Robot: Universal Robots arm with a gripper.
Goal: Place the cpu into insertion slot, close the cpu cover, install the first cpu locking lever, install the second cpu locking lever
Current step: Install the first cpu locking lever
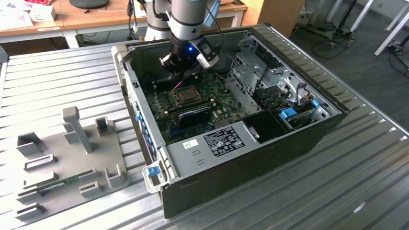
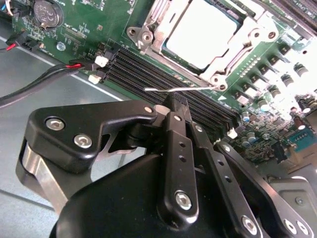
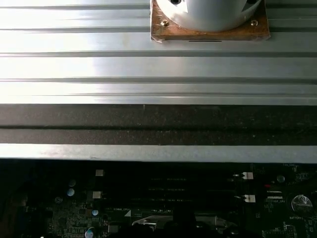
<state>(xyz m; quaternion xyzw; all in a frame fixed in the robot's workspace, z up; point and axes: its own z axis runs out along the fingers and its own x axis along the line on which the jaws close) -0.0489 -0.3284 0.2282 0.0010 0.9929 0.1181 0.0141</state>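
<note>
**While the gripper point(image 2: 177, 101) hangs low over the circuit board point(image 2: 99, 29), the cpu point(image 2: 203, 29) lies in the insertion slot point(image 1: 177, 91)**

Where the exterior view gives me the whole layout, I see the ribbed metal table point(image 1: 357, 158) with the open computer case point(image 1: 255, 163) lying on its side on it. The arm point(image 1: 188, 19) reaches down into the case from above. On the exterior view's left a grey fixture plate point(image 1: 70, 158) sits on the table, close beside the case, with a memory stick point(image 1: 64, 182) on it. The first wrist view adds something the others lack: the arm's pale base on a brownish mounting plate point(image 3: 210, 33) across the table. Nearer than that it shows the case wall and the board in deep shade.

The second wrist view is my close look. The gripper's black fingers are drawn together at the tip, with nothing I can see between them. The long black memory slots point(image 2: 148, 69) lie between the gripper and the insertion slot.

The cpu sits in that slot, its top flat and pale silver-grey. The cpu cover point(image 2: 154, 20) lies down around it as a silvery frame. One thin wire locking lever point(image 2: 173, 89) sticks out over the memory slots, just beside the fingertips. I cannot tell whether it touches them, or whether it is latched.

The gripper's own linkage blocks my sight of the board beneath it. Red and black cables point(image 2: 39, 79) and a coin battery point(image 2: 47, 14) sit beyond one end of the memory slots.
</note>
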